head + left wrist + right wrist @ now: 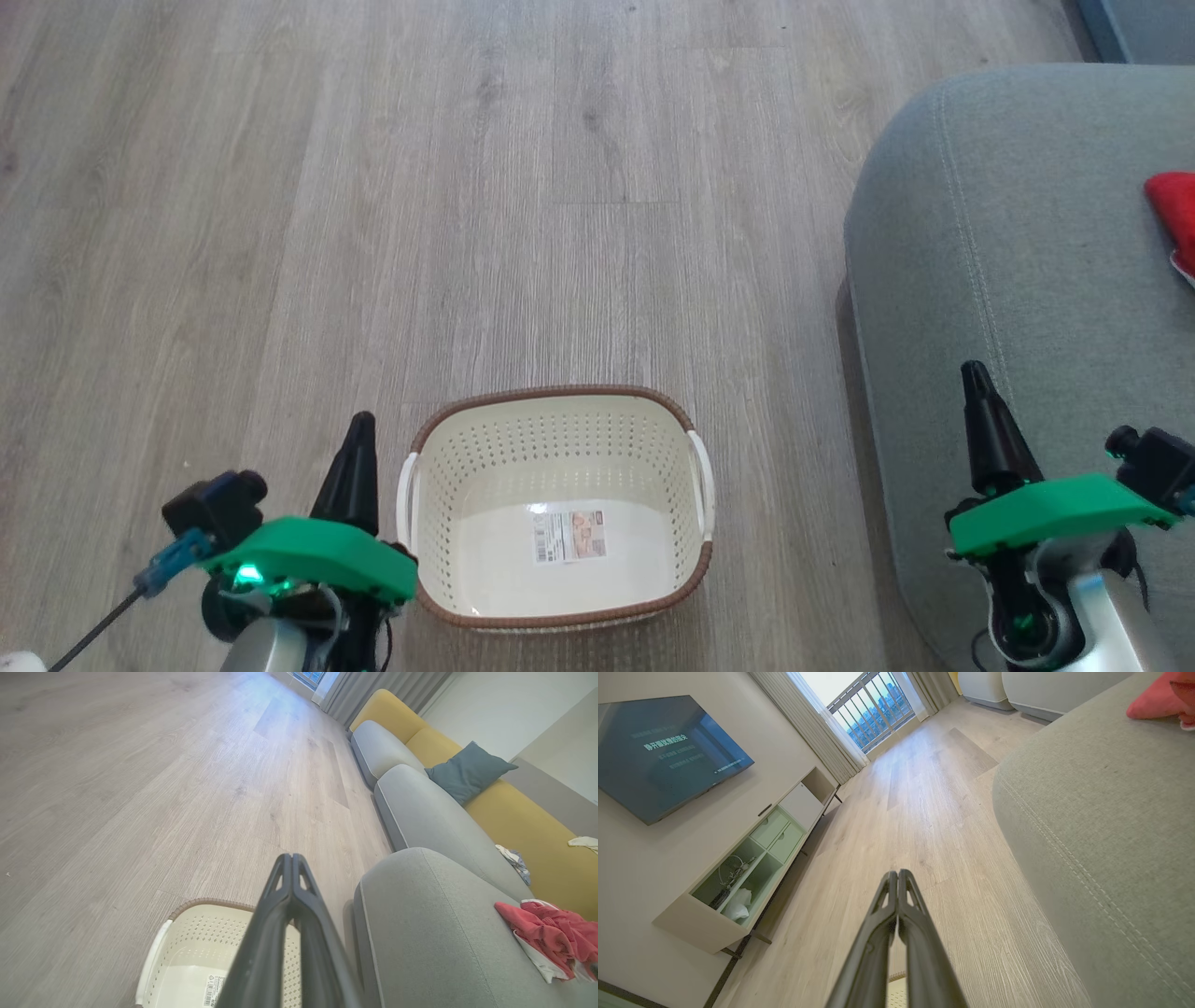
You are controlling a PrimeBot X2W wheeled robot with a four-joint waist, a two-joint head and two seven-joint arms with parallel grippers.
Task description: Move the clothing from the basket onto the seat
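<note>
The cream basket [560,439] with a brown rim stands on the wood floor, holding nothing but a label sticker [569,535]. Red clothing [1174,210] lies on the grey-green seat [1018,280] at the right edge. The left wrist view shows the clothing [551,933] crumpled with white trim on the seat [434,933], and the basket [187,952] below. My left gripper [358,429] hovers shut just left of the basket, holding nothing. My right gripper [974,373] is shut over the seat's front edge, well short of the clothing. Both grippers [291,857] [897,873] show their fingers pressed together.
A long sofa with yellow backs [514,816], a blue pillow [467,770] and other cloth pieces [514,861] runs behind the seat. A TV [663,751] and a low cabinet [747,858] line the opposite wall. Wood floor [467,187] stretches ahead of the basket.
</note>
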